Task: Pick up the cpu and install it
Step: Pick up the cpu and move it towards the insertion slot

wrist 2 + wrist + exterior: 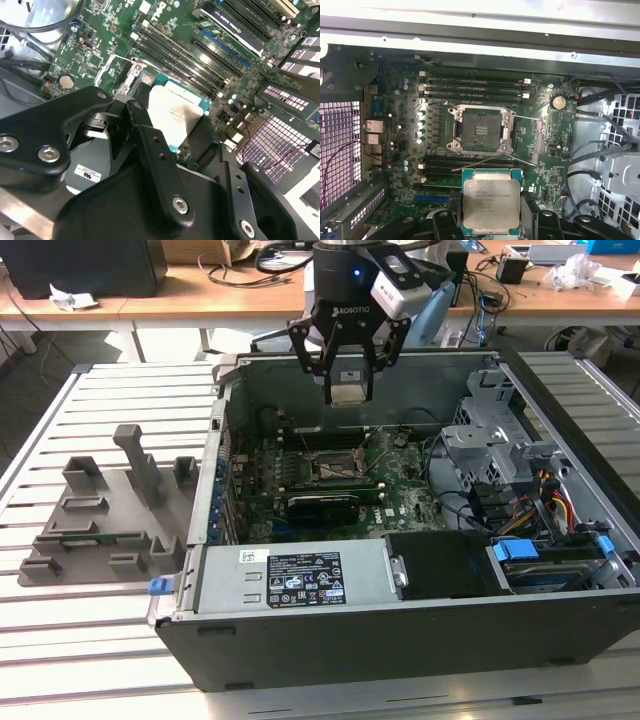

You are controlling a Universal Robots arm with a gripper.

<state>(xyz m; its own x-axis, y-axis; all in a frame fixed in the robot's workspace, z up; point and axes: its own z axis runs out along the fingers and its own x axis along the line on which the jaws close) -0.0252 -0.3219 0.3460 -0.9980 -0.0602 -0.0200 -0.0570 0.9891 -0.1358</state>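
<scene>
The tool [349, 382] hangs over the open computer case [400, 640], its black fingers [328, 380] closed in on the cpu [350, 393] and pinching it by two opposite edges. The chip is held in the air, clear of the board, with its pale metal top facing up toward the wrist; in the first wrist view the cpu [491, 200] sits squarely between the fingers [530, 210], green rim showing round the silver lid. In the second wrist view the same cpu [172, 117] peeks out past the black linkage of the tool [175, 135].

Below it lies the green motherboard [400, 505], flat on the floor of the case. The socket [480, 131] is uncovered, its contact field bare and its thin wire levers swung out to the side. Dark memory slots [472, 87] run alongside it.

The case rests on a slatted metal bench [60, 640]. On the exterior view's left, just beside the case, stands a grey tray [110, 520] with moulded holders.
</scene>
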